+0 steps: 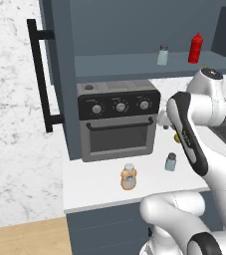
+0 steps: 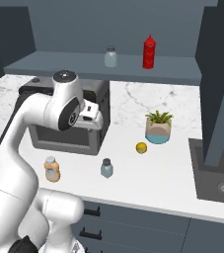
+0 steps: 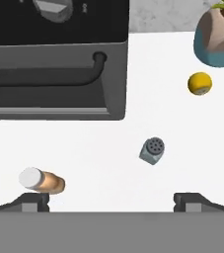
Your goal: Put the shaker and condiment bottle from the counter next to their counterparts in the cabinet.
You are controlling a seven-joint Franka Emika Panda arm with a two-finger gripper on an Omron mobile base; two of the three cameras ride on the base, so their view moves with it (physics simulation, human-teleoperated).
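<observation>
Inside the cabinet [image 2: 118,66], seemingly upright, stand counterparts [image 2: 111,57]; hand [image 3: 111,200] spread, empty.

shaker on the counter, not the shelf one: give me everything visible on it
The shaker is small, with a translucent pale blue-grey body and a grey metal-looking cap; the hand view shows holes perforating the cap top. It stands upright on the white counter, in front of the toaster oven's right corner, right of the orange condiment bottle. Nothing touches it but the counter.
</observation>
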